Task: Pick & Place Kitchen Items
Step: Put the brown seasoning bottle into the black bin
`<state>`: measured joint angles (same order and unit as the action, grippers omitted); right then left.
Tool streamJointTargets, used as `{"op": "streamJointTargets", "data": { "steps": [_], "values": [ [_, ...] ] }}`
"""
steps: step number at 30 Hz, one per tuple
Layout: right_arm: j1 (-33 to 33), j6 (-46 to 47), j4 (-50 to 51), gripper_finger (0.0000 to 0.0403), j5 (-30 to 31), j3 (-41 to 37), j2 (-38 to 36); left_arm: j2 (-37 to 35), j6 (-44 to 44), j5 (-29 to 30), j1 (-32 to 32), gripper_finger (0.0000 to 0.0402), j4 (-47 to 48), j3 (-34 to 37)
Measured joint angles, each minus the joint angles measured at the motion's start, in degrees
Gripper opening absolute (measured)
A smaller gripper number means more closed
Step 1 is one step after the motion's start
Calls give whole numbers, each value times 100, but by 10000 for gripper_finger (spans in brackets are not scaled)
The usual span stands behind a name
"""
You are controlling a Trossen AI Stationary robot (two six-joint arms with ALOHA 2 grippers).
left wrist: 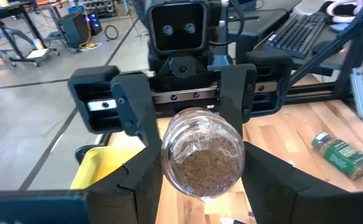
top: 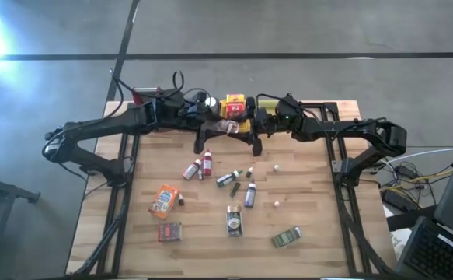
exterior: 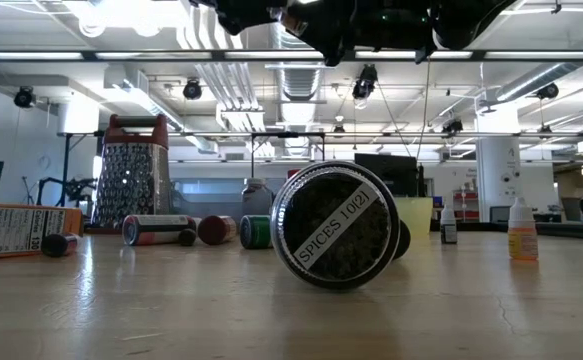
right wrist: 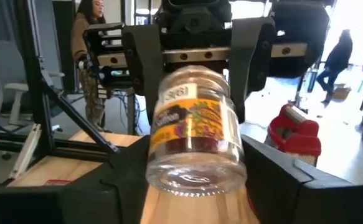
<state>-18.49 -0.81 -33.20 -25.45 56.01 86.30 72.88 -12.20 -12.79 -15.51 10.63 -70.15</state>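
A clear spice jar (left wrist: 201, 155) with brown contents and a yellow-and-purple label (right wrist: 193, 118) lies level in the air over the table's far middle, between both grippers. My left gripper (left wrist: 203, 186) comes from the table's left and my right gripper (right wrist: 197, 180) from the right. They meet nose to nose (top: 240, 124), each shut on one end of the jar. Other kitchen items lie loose on the wood. Among them are an orange packet (top: 164, 201), a red packet (top: 169, 231), red-capped bottles (top: 199, 166) and a green jar (top: 286, 237). My left gripper pinches the jar's side walls (left wrist: 167, 167) between its two fingers, at the end that faces its own camera. The fingers come level from the table's left and lie along the jar. The jar is level and clear of the table. My right gripper has the side walls at the jar's clear glass bottom end (right wrist: 158, 163) between its two fingers. They come level from the table's right, along the jar. The jar's far end sits between the left gripper's fingers (right wrist: 145, 59).
A yellow tray (top: 235, 105) stands at the far edge behind the grippers. A metal grater (exterior: 131, 180) is at the far left. A dark-lidded jar marked SPICES (exterior: 336, 225) lies on its side mid-table. People (right wrist: 88, 37) stand in the room beyond.
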Motion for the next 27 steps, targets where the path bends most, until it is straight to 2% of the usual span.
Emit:
{"op": "streamJointTargets", "data": {
  "steps": [6, 10, 14, 20, 27],
  "values": [
    [-163, 303, 639, 290, 140, 0, -206, 0, 46, 121, -2, 193, 94, 0],
    [-216, 101, 1732, 326, 197, 0, -537, -50, 54, 327, 7, 193, 347, 0],
    [-225, -176, 3037, 349, 350, -4, -942, -94, 153, 803, -7, 193, 772, 0],
    [-260, -334, 4527, 355, 1012, -86, -1438, -89, 256, 1520, -143, 193, 1630, 0],
    [-507, -175, 4649, 332, 1127, -498, -1866, -20, 465, 1592, -613, 193, 2266, 0]
  ]
}}
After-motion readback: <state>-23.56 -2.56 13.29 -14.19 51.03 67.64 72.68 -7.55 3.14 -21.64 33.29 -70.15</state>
